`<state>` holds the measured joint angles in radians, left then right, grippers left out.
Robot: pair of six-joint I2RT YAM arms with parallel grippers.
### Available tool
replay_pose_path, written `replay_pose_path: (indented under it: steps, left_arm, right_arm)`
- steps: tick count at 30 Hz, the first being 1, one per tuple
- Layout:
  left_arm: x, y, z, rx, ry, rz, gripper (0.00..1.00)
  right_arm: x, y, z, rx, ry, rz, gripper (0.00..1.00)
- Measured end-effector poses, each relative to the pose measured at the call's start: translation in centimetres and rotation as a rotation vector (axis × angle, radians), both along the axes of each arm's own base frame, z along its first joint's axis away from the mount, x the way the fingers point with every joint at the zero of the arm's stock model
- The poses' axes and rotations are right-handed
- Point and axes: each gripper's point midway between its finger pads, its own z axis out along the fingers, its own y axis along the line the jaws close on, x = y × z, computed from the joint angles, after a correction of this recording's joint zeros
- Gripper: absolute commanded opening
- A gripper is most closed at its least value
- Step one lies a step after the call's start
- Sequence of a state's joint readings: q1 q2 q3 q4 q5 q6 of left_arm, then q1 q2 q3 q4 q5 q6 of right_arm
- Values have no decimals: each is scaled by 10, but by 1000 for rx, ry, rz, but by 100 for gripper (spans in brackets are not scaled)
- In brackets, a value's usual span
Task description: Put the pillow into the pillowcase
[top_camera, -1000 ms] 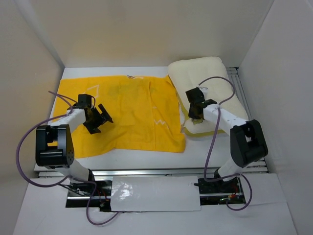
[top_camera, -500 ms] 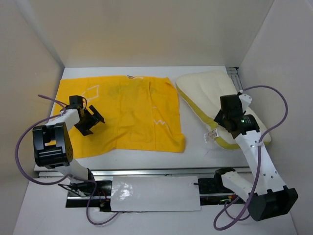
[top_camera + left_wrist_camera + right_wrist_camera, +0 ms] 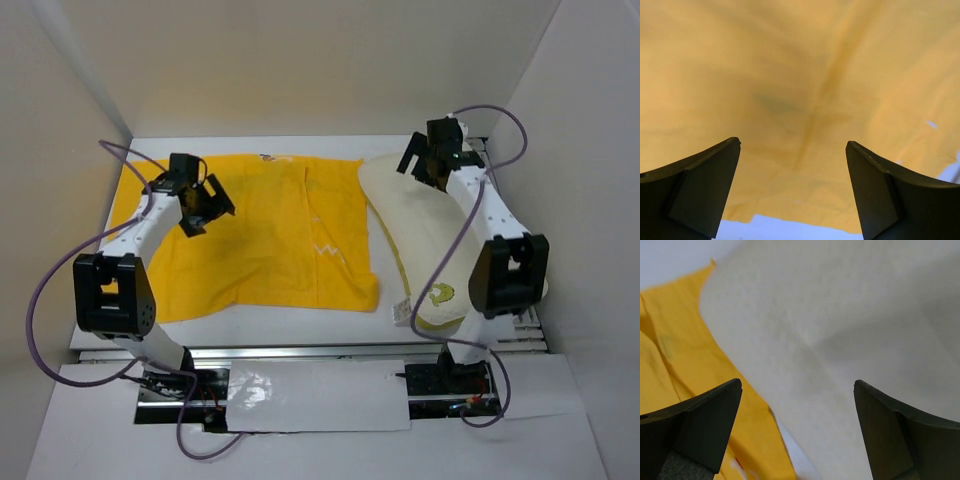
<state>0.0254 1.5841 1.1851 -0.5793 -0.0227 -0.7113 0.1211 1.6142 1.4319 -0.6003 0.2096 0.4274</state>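
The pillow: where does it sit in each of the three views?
Top external: pillow on the right, beside the pillowcase.
Left wrist: not in it.
Right wrist: fills the upper right.
Shared landmark: the yellow pillowcase, visible in all three.

The right arm (image 3: 478, 210) hides the pillow (image 3: 415, 230) along its right edge.

A white desk (image 3: 300, 325) is boxed in by a plain pale left wall (image 3: 50, 150), far wall (image 3: 320, 70) and right wall (image 3: 590, 160), with a metal rail (image 3: 300, 350) along its near edge.
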Motion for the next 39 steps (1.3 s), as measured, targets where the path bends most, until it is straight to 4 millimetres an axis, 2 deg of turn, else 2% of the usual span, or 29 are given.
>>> replay_pose_path:
  steps: [2, 3, 4, 6, 9, 13, 14, 16, 18, 19, 20, 23, 26, 31, 36, 39]
  left_arm:
    - [20, -24, 21, 5, -47, -60, 100]
    - [29, -35, 29, 6, -68, -87, 100]
    - [37, -46, 34, 5, -85, -111, 100]
    - [47, -68, 39, 4, -93, -163, 100]
    - [58, -101, 35, 6, -84, -240, 100]
    - [65, -147, 15, 23, -42, -356, 99]
    - [67, -161, 8, 26, -29, -386, 97]
    - [68, -182, -5, 32, -5, -431, 95]
    - [66, -200, -17, 42, 18, -479, 93]
    - [64, -209, -23, 47, 31, -500, 93]
    - [60, -215, -27, 49, 43, -516, 93]
    - [54, -224, -32, 56, 65, -539, 90]
    - [58, -228, -33, 63, 58, -541, 85]
    - [62, -231, -50, 71, 84, -540, 63]
    - [61, -225, -71, 105, 127, -529, 63]
    - [58, -226, -73, 110, 136, -531, 64]
  right_arm:
    - [47, -1, -2, 55, -33, -29, 100]
    - [63, -3, -3, 72, -46, -47, 100]
    - [85, -4, -7, 95, -64, -70, 100]
    - [116, -7, -19, 129, -75, -105, 100]
    - [152, -6, -53, 166, -58, -143, 100]
    - [179, -1, -109, 188, 0, -159, 100]
    - [184, 0, -115, 192, 2, -161, 95]
    - [192, 2, -115, 195, -15, -158, 71]
    - [196, 4, -114, 201, -40, -153, 47]
    - [194, 5, -117, 204, -50, -154, 12]
    - [192, 6, -118, 203, -59, -147, 0]
    - [184, 5, -113, 210, -98, -140, 0]
    - [174, 9, -98, 205, -125, -93, 0]
    - [137, 26, -80, 197, -108, 18, 0]
    - [103, 34, -58, 228, -112, 98, 0]
    - [97, 30, -45, 234, -131, 118, 0]
